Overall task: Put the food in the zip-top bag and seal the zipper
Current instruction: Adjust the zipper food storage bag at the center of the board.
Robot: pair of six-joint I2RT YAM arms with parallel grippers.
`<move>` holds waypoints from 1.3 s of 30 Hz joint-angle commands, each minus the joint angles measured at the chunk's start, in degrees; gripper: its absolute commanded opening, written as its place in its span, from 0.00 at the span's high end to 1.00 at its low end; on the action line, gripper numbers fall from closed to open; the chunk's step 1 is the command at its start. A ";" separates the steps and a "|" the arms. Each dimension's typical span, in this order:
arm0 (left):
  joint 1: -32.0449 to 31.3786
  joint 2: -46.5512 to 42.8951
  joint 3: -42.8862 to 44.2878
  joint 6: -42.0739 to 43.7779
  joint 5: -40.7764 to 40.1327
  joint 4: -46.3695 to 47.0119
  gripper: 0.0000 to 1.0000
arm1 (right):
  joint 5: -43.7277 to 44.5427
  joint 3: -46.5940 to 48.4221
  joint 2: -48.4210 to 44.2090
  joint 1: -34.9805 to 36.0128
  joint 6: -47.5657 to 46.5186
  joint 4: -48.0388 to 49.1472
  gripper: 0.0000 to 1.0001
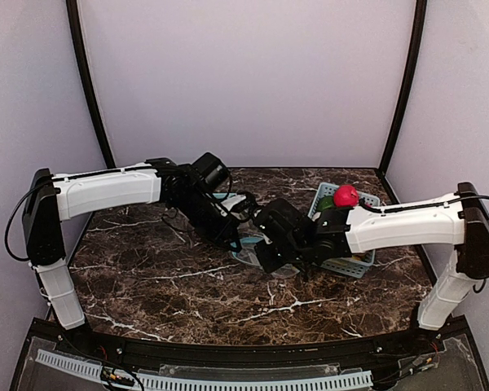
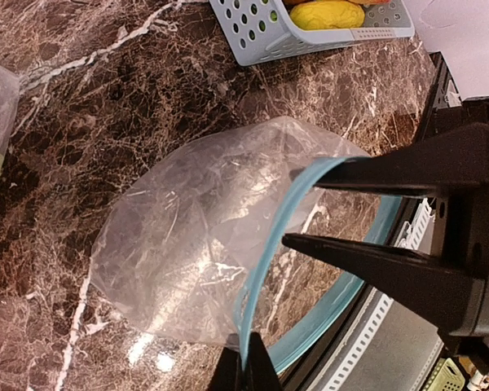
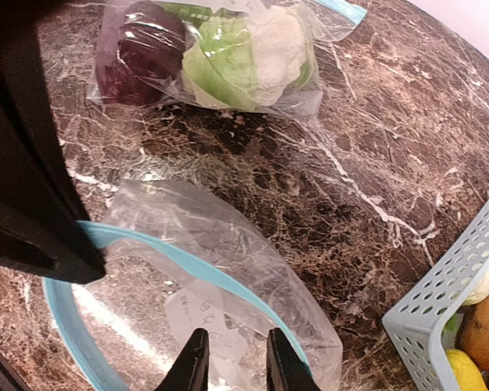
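An empty clear zip-top bag [image 2: 196, 236] with a blue zipper rim [image 2: 281, 220] is held up above the marble table, mouth held wide. My left gripper [image 2: 246, 354] is shut on the near rim. My right gripper [image 3: 235, 346] hovers at the mouth with its jaws narrowly apart; clear film shows between them and the rim [image 3: 187, 273] runs just beside one finger. The food sits in the light-blue basket [image 1: 360, 265]: a red apple [image 1: 345, 195], a yellow piece [image 2: 326, 15] and an orange-brown piece [image 3: 485, 330]. The bag [image 1: 246, 254] is mostly hidden under both grippers in the top view.
A second clear bag [image 3: 204, 57] holding cauliflower, a green piece and a dark red piece lies behind the open bag. The basket wall [image 3: 440, 309] stands close on the right of my right gripper. The table's near edge [image 2: 407, 236] runs well in front of the bag's mouth.
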 commanded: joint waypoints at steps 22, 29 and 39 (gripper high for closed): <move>1.54 -3.52 -0.60 -1.38 4.50 5.67 0.99 | -7.85 -4.03 3.52 -0.79 -17.20 -7.01 0.19; 1.56 -3.44 -1.75 -1.05 2.61 5.51 0.99 | -6.34 -3.40 -2.42 -0.88 -13.71 -5.45 0.14; 2.39 -5.29 -6.56 -1.30 -3.40 9.89 0.99 | -8.61 -8.94 -20.91 -3.07 -5.73 -3.06 0.01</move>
